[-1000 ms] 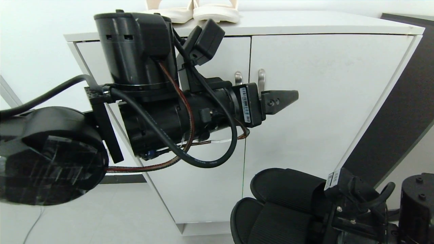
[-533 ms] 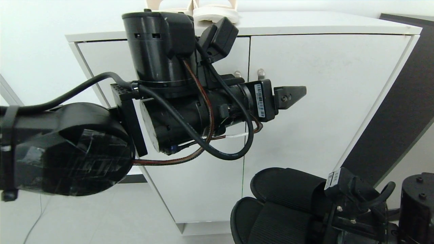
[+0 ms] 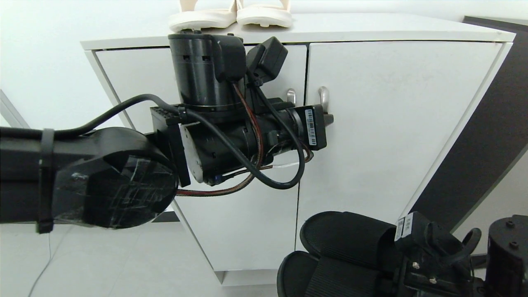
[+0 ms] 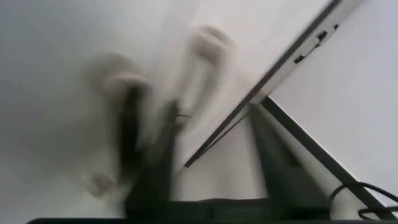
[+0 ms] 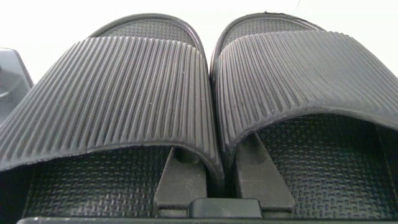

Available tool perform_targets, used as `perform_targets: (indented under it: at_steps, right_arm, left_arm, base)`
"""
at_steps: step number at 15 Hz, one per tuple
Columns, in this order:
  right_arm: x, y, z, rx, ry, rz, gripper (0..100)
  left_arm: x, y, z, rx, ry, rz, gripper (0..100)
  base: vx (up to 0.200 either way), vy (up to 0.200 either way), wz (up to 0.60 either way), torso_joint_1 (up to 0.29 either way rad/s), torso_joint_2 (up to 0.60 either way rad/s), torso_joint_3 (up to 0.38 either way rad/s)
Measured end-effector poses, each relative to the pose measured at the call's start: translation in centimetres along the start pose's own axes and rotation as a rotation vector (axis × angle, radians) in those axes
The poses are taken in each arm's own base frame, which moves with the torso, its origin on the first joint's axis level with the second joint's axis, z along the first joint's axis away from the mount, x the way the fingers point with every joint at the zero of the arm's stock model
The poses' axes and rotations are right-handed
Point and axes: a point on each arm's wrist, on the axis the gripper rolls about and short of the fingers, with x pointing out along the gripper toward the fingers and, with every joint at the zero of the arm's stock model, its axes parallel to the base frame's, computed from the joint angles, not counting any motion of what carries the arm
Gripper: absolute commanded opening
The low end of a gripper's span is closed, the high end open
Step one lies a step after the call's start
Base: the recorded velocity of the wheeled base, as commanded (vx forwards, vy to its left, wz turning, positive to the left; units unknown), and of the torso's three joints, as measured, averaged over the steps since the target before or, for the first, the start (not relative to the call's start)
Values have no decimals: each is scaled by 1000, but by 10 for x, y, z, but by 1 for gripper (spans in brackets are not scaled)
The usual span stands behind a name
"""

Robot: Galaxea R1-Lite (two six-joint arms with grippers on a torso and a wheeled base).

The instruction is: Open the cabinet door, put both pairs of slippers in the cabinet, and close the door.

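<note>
Pretty sure this is step one, getting the cabinet (image 3: 239, 231) open. The left gripper (image 3: 328, 119) sits right at the handle (image 3: 323, 95) of the right door (image 3: 392, 123), just beside the seam between the two doors. Whether that claw is clamped on the handle or loose I honestly can't tell, since the left wrist view is a smear. The door looks shut or at most barely cracked. The right gripper (image 5: 217, 171) is low down in front of the cabinet and clenched on the black slippers (image 5: 205, 106), pinching their two inner walls together (so that pair is ready to go). The cream slippers (image 3: 231, 16) sit on top of the cabinet, near its front edge. Next move, I'd guess: get a firm hold on the handle, then swing the door out wide enough that the black pair can go in.
</note>
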Motion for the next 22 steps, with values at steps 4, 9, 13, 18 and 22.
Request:
perform_targets:
  at_steps: [4,9,13,18,22]
  right_arm:
    - [-7,3,-4,-2,-2,82,0]
    - [-13,5,-7,-12,-5,122,0]
    - [-15,6,-7,-20,-10,137,0]
    - [-15,6,-9,-21,-5,137,0]
    - [-16,7,-9,-35,-8,136,0]
  left_arm:
    - [-14,-6,0,-4,8,-33,0]
    - [-37,-14,-3,-7,21,-55,0]
    - [-56,-26,-5,-6,32,-94,0]
    - [-91,-34,-3,-5,14,-133,0]
    - [-93,-17,4,-3,-5,-96,0]
  base:
    - [0,0,0,0,0,0]
    - [0,0,0,0,0,0]
    - [0,0,0,0,0,0]
    - [0,0,0,0,0,0]
    - [0,0,0,0,0,0]
